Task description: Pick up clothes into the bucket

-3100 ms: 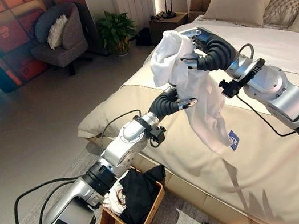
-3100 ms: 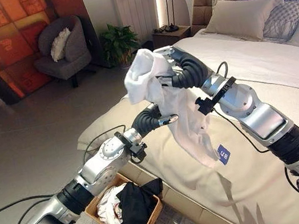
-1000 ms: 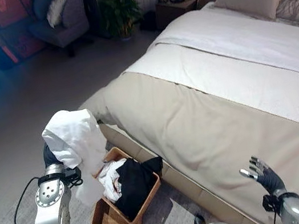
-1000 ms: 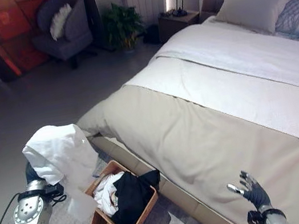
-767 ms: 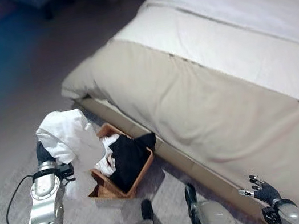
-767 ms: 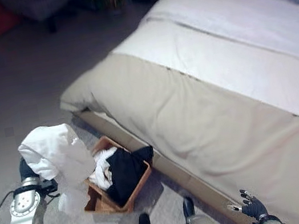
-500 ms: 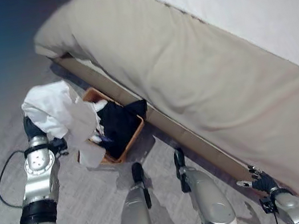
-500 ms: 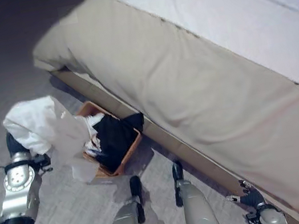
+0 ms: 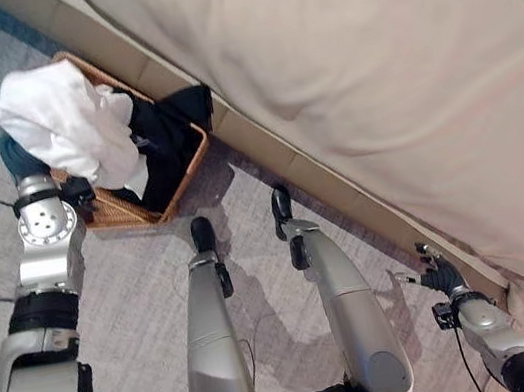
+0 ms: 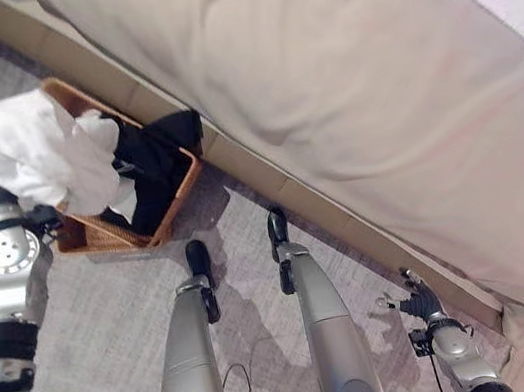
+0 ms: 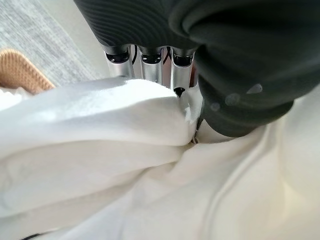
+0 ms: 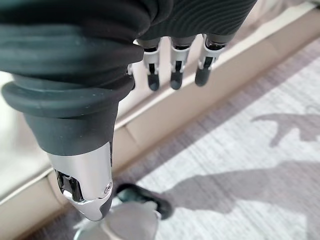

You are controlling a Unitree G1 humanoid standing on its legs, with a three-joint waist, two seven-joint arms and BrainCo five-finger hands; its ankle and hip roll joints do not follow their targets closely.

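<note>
Left hand (image 11: 150, 55): fingers curled into white garment (image 9: 67, 124), bunched above wicker basket (image 9: 182, 174).
Basket: on grey carpet (image 9: 130, 311) against bed base (image 9: 315, 181); holds black clothing (image 9: 165, 137) (white pieces beside it).
Right hand (image 12: 175, 65): fingers relaxed, empty, near beige duvet (image 9: 374, 85).

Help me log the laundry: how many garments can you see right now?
3, maybe more hidden. A white shirt hangs from the left hand over the basket; a black garment and a white one lie in the basket.
</note>
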